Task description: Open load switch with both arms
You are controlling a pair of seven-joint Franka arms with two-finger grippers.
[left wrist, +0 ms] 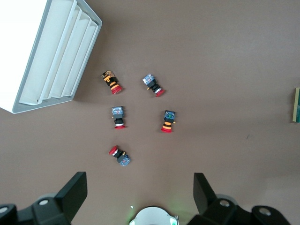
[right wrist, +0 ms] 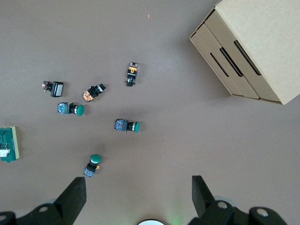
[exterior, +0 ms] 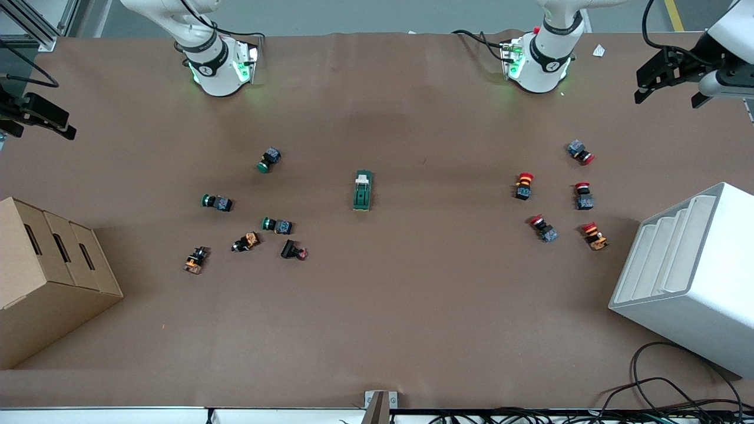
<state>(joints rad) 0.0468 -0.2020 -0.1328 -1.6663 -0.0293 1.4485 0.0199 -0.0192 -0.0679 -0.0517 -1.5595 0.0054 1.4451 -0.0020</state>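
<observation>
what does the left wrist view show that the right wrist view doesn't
Only the left wrist view shows the white slotted bin, the red push buttons and the left gripper, fingers open. Only the right wrist view shows the cardboard box, the green push buttons and the right gripper, fingers open. Both catch the load switch at the frame edge.

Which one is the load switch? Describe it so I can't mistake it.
Look at the middle of the brown table, between the cluster of green buttons and the cluster of red buttons. The load switch lies there alone: a dark green oblong block with a white tab, longer than any button.
</observation>
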